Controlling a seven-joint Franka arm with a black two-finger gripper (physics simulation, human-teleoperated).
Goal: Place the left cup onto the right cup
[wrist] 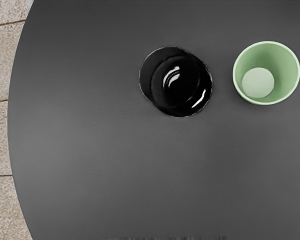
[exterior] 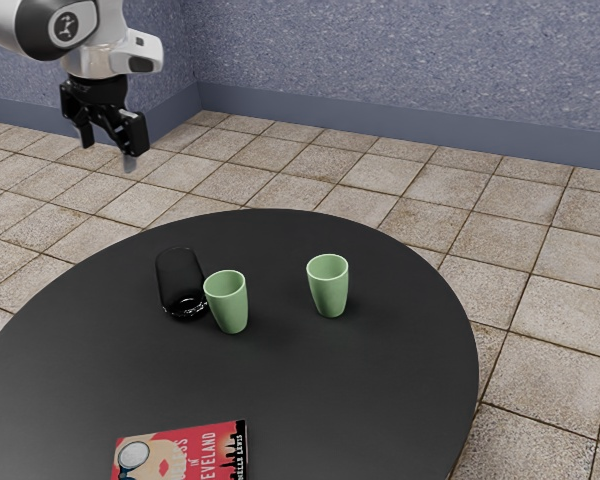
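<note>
End effector (exterior: 108, 135) hangs high at the exterior view's left, well above the tiled floor (exterior: 540, 250) & off past the far rim of the round black surface (exterior: 360, 380). Its fingers are spread wide w/ nothing held.

Next along, a glossy black tumbler (exterior: 180, 283) stands upright on the surface. Well in front of it, at the near edge, a red-covered book (exterior: 180, 455) lies flat.

Just beside the tumbler, toward the exterior view's right, sits the left green cup (exterior: 226, 300), upright, mouth up. From the wrist cam, looking straight down, tumbler (wrist: 176, 81) & left green cup (wrist: 266, 72) show a thin gap btwn them, not touching.

Further right is the right green cup (exterior: 328, 284), also upright, apart from the left one, bare surface btwn them. Both green cups rest on the surface near its middle.
</note>
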